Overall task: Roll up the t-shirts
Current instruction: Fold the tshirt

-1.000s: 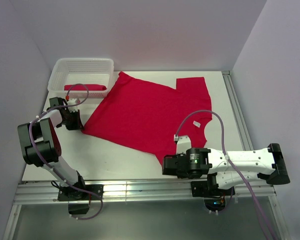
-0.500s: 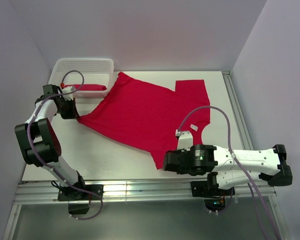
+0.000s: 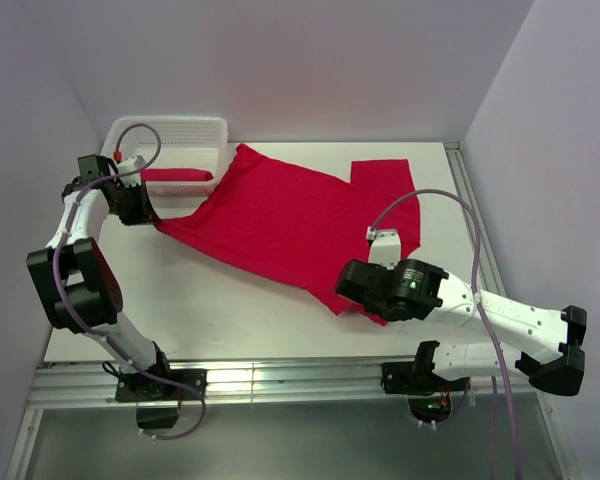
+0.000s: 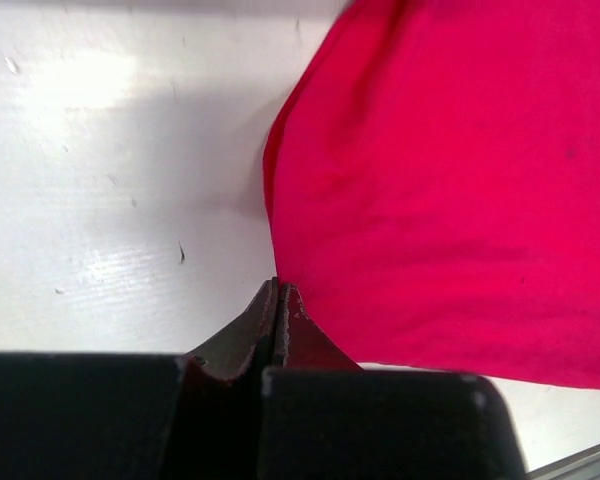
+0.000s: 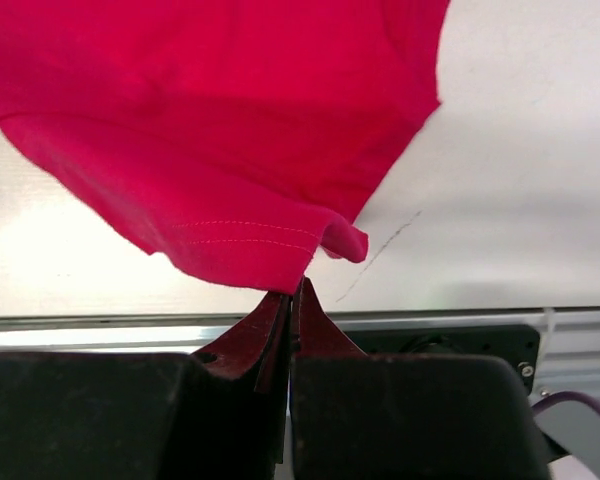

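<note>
One red t-shirt [image 3: 290, 225] lies opened out on the white surface [image 3: 230, 310]. It sits slantwise, with its hem at the left and its sleeves toward the right. The left end effector [image 4: 278, 300] is clenched on the hem's left corner, just beside the white lattice basket [image 3: 115, 145]. The right end effector [image 5: 292, 295] is clenched on the near sleeve's end, where the cloth curls over itself a little. A second t-shirt [image 3: 180, 177] lies as a narrow red bundle inside the basket and looks already rolled.

This appears to be a folding step: one hem corner and the near sleeve are pinched so the near side can be folded over the body before any rolling starts. The body is mostly flat, but the near side edge sags between the two grips. The next move probably calls for carrying that edge toward the far side to fold it over. After that the hem would be laid down square and turned over toward the collar.

No brand, print or legible writing shows on either shirt. The right wrist view shows only a double line of stitching along the sleeve's cuff.
</note>
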Robot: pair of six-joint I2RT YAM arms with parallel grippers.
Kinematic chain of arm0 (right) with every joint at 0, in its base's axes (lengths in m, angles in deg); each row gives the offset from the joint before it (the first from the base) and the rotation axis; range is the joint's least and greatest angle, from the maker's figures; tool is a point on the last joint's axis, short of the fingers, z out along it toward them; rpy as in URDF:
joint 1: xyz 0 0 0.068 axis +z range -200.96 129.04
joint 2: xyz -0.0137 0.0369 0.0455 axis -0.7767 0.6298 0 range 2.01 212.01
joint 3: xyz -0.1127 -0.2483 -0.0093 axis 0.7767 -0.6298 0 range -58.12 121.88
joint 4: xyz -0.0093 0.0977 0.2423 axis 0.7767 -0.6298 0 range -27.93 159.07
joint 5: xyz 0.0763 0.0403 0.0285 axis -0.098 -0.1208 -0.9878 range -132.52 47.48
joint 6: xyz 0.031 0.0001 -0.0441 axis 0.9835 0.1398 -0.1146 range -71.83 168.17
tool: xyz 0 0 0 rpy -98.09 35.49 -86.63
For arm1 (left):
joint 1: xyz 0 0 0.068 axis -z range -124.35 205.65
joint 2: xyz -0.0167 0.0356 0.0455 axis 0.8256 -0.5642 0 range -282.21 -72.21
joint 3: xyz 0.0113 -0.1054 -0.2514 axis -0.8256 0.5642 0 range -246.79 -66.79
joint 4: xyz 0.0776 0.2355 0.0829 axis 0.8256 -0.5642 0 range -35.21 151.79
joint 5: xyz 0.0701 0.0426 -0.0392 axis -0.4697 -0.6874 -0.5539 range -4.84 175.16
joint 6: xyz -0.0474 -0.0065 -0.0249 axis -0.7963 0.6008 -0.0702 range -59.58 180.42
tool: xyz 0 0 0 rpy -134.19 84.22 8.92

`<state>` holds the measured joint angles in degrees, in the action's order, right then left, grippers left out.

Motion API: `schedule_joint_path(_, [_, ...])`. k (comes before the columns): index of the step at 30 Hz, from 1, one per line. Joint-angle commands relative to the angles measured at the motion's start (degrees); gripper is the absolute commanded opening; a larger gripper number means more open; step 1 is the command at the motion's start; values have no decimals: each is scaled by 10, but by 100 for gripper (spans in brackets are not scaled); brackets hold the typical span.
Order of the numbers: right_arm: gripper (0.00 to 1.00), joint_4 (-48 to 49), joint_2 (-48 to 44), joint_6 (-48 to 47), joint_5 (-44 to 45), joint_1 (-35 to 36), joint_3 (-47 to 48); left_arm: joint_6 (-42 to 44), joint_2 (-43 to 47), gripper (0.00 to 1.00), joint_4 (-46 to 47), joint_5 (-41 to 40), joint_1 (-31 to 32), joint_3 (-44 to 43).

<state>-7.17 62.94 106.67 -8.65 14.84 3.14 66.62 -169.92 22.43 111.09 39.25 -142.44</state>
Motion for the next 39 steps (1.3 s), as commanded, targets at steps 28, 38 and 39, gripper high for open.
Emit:
schedule_joint_path(28, [0, 26, 56, -181, 24, -183, 47, -97, -80, 0, 9, -17, 72, -170])
schedule_joint_path(38, [0, 40, 103, -214, 40, -226, 65, -126, -64, 0, 46, 6, 74, -136])
schedule_joint_path(39, [0, 41, 106, -218, 39, -233, 66, -130, -62, 0, 52, 7, 74, -131])
